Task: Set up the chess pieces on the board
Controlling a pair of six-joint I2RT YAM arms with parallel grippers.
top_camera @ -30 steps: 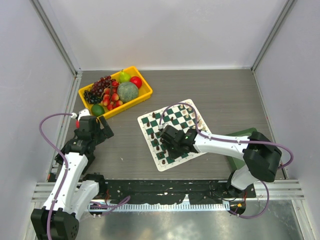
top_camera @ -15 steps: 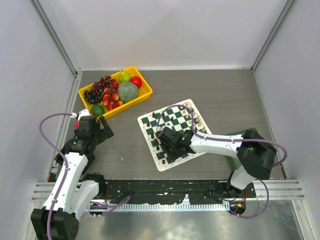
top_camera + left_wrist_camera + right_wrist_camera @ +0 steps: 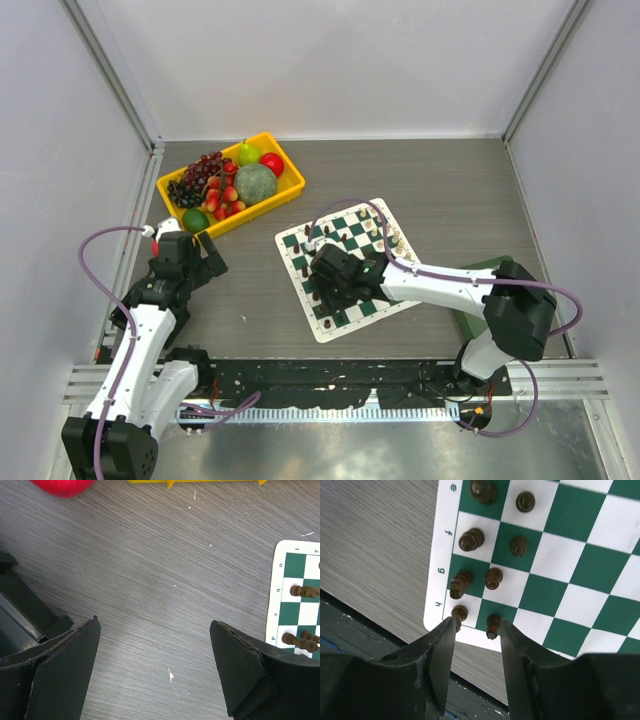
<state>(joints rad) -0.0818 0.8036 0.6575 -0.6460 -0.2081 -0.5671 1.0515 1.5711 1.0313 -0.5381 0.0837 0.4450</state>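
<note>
Fruit (image 3: 255, 183) fills the yellow tray (image 3: 265, 207). The right gripper (image 3: 477, 625) has slid left over the board (image 3: 575, 515) — jaws apart, like the left gripper (image 3: 155, 625).

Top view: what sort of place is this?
Most likely a robot test cell in a lab. White walls box in a wood-grain table, left arm and right arm are bolted at its near edge, and the props are staged: a yellow tray of fruit and a chess board.

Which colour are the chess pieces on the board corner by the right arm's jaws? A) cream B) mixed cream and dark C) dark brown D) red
C: the right wrist view shows only dark brown chess pieces standing on that corner of the board.
</note>
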